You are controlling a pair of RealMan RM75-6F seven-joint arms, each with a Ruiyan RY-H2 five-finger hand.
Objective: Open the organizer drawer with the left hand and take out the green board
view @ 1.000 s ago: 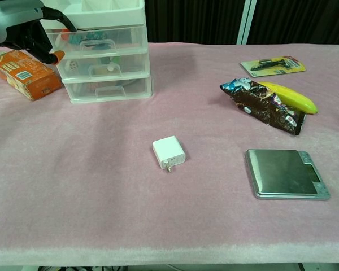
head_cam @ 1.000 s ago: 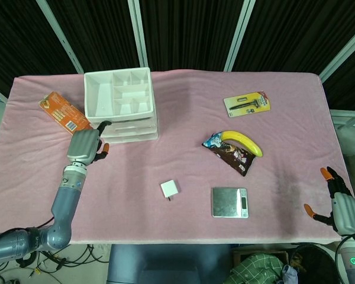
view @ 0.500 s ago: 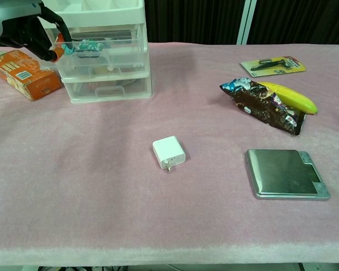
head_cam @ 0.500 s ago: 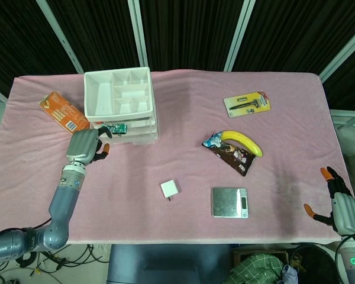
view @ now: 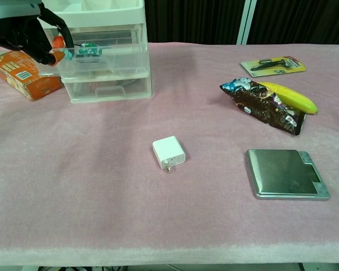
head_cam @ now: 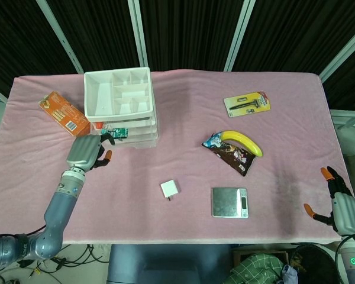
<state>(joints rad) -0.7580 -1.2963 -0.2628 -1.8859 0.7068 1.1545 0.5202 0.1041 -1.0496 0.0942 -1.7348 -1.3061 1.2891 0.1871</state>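
A white plastic organizer [head_cam: 122, 105] [view: 101, 53] with clear drawers stands at the table's back left. Its top drawer [head_cam: 124, 135] [view: 96, 56] is slid out toward me. A green board [head_cam: 120, 132] [view: 89, 51] lies inside it. My left hand [head_cam: 86, 152] [view: 24, 35] sits at the drawer's left front corner, fingers curled against its front edge. My right hand [head_cam: 342, 204] hovers over the table's near right edge, fingers spread, holding nothing.
An orange box [head_cam: 64, 113] [view: 24, 72] lies left of the organizer. A white charger [head_cam: 170, 189] [view: 169, 153], a metal scale [head_cam: 229, 202] [view: 285, 173], a banana on a snack bag [head_cam: 236, 149] [view: 271, 103] and a packaged razor [head_cam: 246, 104] [view: 273, 65] lie on the pink cloth.
The top drawer has slid out from shut, showing the green board. My left hand has drawn back toward me with the drawer's front. My right hand has not moved.
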